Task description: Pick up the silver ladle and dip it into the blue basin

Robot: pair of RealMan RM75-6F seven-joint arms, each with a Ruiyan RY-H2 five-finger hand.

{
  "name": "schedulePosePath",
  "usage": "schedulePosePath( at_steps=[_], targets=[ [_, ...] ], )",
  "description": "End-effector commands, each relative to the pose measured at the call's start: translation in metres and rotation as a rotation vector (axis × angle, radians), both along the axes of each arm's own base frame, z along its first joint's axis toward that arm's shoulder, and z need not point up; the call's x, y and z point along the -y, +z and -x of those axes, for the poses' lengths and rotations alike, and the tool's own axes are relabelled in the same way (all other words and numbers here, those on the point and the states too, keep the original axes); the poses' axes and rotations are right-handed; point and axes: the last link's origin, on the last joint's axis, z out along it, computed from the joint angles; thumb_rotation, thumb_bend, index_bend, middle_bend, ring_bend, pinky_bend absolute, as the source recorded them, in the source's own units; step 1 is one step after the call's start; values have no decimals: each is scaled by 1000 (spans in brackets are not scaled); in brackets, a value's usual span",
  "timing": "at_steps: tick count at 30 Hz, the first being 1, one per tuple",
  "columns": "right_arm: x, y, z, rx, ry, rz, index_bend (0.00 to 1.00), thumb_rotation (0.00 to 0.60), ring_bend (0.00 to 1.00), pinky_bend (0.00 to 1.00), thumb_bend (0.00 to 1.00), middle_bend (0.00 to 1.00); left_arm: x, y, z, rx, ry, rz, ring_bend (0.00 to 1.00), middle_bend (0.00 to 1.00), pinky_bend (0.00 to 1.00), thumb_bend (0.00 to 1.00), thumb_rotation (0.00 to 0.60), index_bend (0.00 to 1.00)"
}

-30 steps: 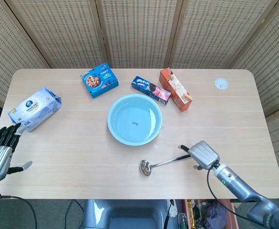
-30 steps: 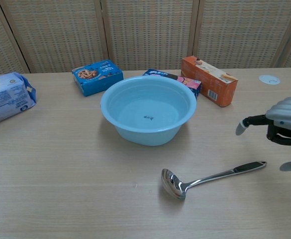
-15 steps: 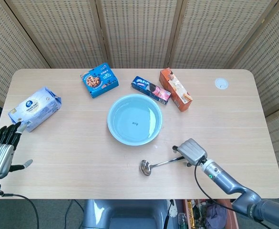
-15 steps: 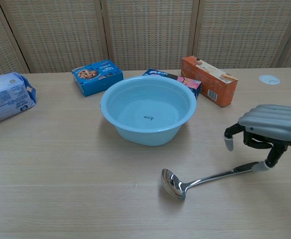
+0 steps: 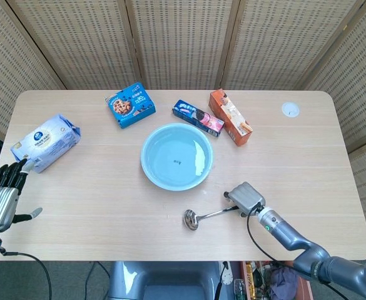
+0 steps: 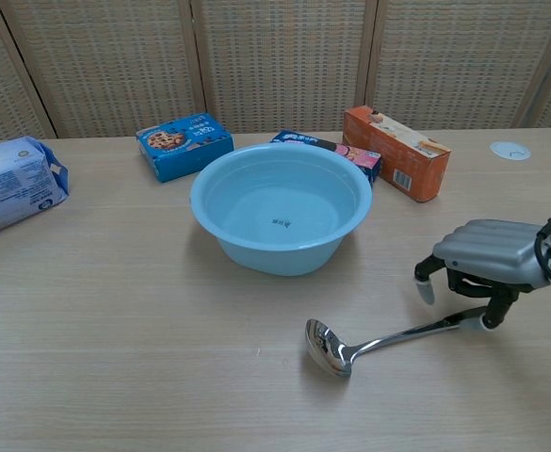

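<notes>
Head view: silver ladle (image 5: 209,215) lying flat on the table (image 5: 107,194) near its front edge, just in front of the blue basin (image 5: 176,155) and apart from it; bowl end to the robot's left, handle running right and slightly away, its far end under the right hand (image 5: 246,197). Right hand is set over the handle tip, palm down, fingers curled downward around it; from above, whether they actually clasp the handle cannot be told. Left hand (image 5: 0,197) is off the table's left edge, well apart from the ladle, fingers spread, holding nothing — the right hand is plainly the nearer. Also present: white bag (image 5: 46,141), blue biscuit box (image 5: 130,104), dark snack packet (image 5: 198,117), orange carton (image 5: 231,116), a small white disc (image 5: 289,109). Chest view: ladle (image 6: 388,338) on the wood, bowl facing up at lower centre, long axis rising to the right toward the right hand (image 6: 487,256). The thumb tip touches the handle end; one fingertip hangs just clear on the basin side. The hand reads as half-closed about the handle, contact made but grasp not yet firm; the ladle rests on the table. Basin (image 6: 280,219) lies up and left of the hand — judged direction for the coming lift. Left hand not shown here.
</notes>
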Motion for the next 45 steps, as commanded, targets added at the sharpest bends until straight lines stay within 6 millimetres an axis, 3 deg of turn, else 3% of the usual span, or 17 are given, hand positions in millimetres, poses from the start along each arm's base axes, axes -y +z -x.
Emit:
schedulePosePath(
  at_steps=[1,30,38,45],
  targets=[
    [0,-2,1,-1,-11,-3,430,600,832,1000,301,903,-1,-1,1,-2,4,3,0,0,0,0,600,0],
    [-1,-13,11,-7,-67,-24,500,600,840,1000,361,909,-3,-2,2,-3,16,7,0,0,0,0,600,0],
    [0,-14,12,-6,-81,-31,611,600,846,1000,477,916,-1,-2,3,-1,18,7,0,0,0,0,600,0],
    [-1,-7,11,34,-99,-33,711,600,884,1000,677,949,-1,-2,3,-1,19,10,0,0,0,0,600,0]
  ],
)
